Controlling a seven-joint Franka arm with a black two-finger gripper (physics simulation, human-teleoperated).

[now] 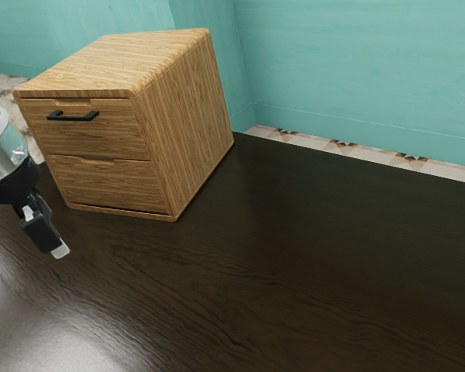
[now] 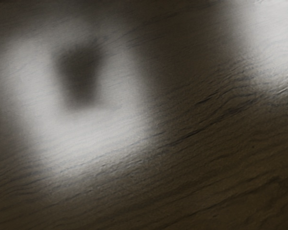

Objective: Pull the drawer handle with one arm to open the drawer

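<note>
The table (image 1: 294, 271) is dark glossy wood, its grain catching pale glare. Upper left of the frame, the cabinet (image 1: 174, 101) is light, matt, striped wood with a smooth black handle (image 1: 72, 116). At the left edge my pincer (image 1: 53, 242) looks matt black under a shiny metal cuff (image 1: 1, 155).

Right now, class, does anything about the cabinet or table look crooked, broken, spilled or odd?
Nothing stands out. The cabinet sits flat on the table; upper drawer and lower drawer are closed flush, the black handle level. The pincer hangs apart from them.
</note>
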